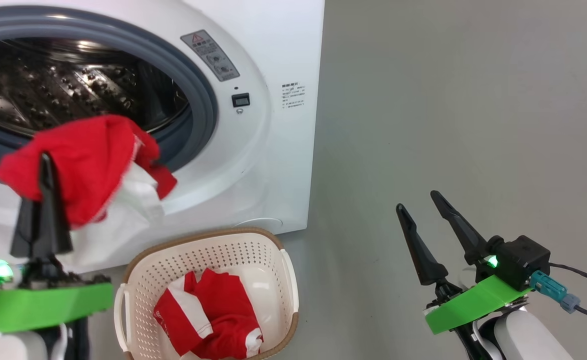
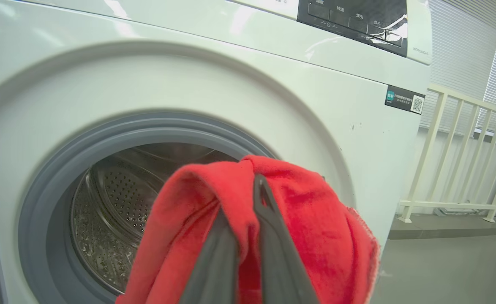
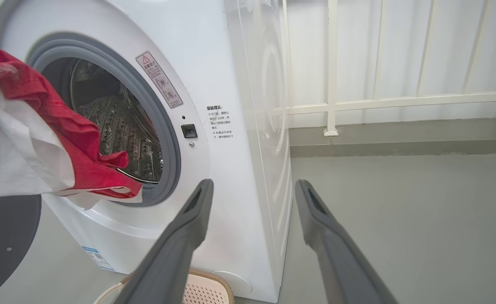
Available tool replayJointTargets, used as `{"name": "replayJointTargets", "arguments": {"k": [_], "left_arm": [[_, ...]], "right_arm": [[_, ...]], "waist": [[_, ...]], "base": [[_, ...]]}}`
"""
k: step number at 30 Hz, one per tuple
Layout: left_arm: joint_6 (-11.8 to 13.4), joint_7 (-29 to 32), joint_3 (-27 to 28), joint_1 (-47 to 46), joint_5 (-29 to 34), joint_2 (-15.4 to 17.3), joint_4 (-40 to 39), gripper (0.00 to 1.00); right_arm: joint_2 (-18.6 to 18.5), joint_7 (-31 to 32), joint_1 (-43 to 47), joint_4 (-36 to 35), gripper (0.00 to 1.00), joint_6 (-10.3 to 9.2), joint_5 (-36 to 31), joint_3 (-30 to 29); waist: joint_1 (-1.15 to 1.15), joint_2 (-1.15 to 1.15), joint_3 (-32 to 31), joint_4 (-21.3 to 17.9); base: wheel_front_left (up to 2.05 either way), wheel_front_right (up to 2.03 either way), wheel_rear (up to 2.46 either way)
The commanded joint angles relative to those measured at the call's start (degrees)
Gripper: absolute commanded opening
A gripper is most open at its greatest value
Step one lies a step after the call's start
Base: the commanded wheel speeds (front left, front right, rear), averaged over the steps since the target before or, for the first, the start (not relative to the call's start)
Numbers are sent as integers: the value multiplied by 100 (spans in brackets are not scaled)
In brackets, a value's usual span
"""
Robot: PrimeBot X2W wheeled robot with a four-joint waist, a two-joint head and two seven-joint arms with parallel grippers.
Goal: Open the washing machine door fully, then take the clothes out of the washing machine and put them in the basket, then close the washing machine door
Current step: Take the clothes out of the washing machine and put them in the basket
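- Looking down from the head: the left gripper [image 1: 47, 165] stands at the left, fingers pointing up and pinched together on a red-and-white garment [image 1: 93, 160] that drapes over their tips, just in front of the open mouth of the washing machine [image 1: 273, 60].
- The basket [image 1: 201, 239] sits on the floor below and to the right of those jaws, close to the machine's front, with other red clothes [image 1: 213, 310] lying in it. The left arm is much the nearer, so I judge the coming move to be a carry rightward and down.
- The right gripper [image 1: 418, 201] hovers far right over bare floor, fingers spread wide and holding nothing.
- Left wrist view: the closed fingers rise through folds of red cloth, one tip bare and the other covered. The drum [image 2: 104, 219] lies beyond, to the left.
- Right wrist view: both fingers stand wide apart, aimed at the machine's right front corner. The garment hangs at upper left, and the washing machine door [image 3: 3, 236] shows its black rim swung open at lower left.
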Motion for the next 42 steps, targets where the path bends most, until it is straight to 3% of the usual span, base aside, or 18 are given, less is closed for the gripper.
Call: {"name": "replayJointTargets", "arguments": {"k": [1,6,11,30,36,42], "left_arm": [[42,-17,128,47,53,110,-228,0],[154,97,-138,410,-91,-53,-208,0],[238,74,-429,400,-157,-122,327,0],[119,33,-914,-1258,-421,-171,4494,0],[45,620,-1040,-1913,-741,-178,5970,0],[3,1122,-1161,-2477,-846,-179,6836,0]], "right_arm": [[-22,-37,25,-129,100,36,25,105],[-15,-37,4,-165,100,36,-13,87],[-14,-37,-55,-169,100,36,-38,97],[4,-37,-399,-222,100,36,-51,72],[20,-37,-556,-245,100,36,-48,146],[44,-37,-700,-271,100,36,2,179]], "waist": [[0,0,-12,0],[0,0,125,-16],[0,0,362,-14],[0,0,1384,-19],[0,0,1737,-86],[0,0,2051,-230]], "base": [[0,0,0],[0,0,0],[0,0,0],[0,0,0],[0,0,0],[0,0,0]]}}
